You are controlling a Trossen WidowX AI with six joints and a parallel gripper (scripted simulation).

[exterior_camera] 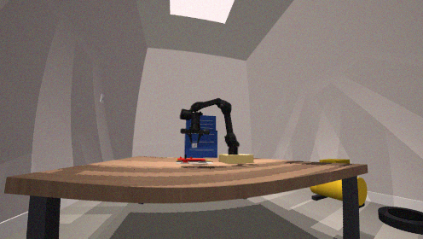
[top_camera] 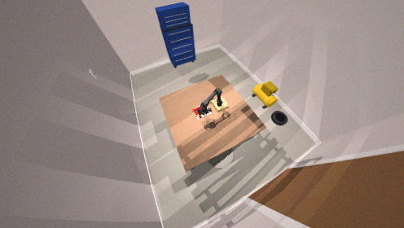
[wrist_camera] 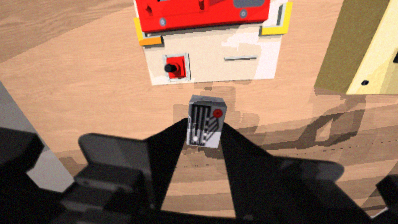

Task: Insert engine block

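The engine block (exterior_camera: 194, 145) (wrist_camera: 206, 122), a small grey block with dark slots and a red round spot on its upper face, is between the fingertips. My gripper (wrist_camera: 204, 123) is shut on it and holds it above the table, near the edge of the white board in the wrist view. The red car body (top_camera: 197, 110) (exterior_camera: 192, 160) (wrist_camera: 200, 20) lies on the board between yellow and orange corner brackets. It is cut off at the top of the wrist view, so its opening and rib are not seen there. In the top view the arm hides part of it.
The white board (wrist_camera: 210, 72) carries a red-based black lever (wrist_camera: 176, 67) and a thin grey bar (wrist_camera: 240, 59). The arm's pale yellow base block (top_camera: 221, 107) (exterior_camera: 235, 159) (wrist_camera: 375, 60) stands beside the board. A blue cabinet (top_camera: 179, 41) and a tyre (top_camera: 279, 118) are off the table.
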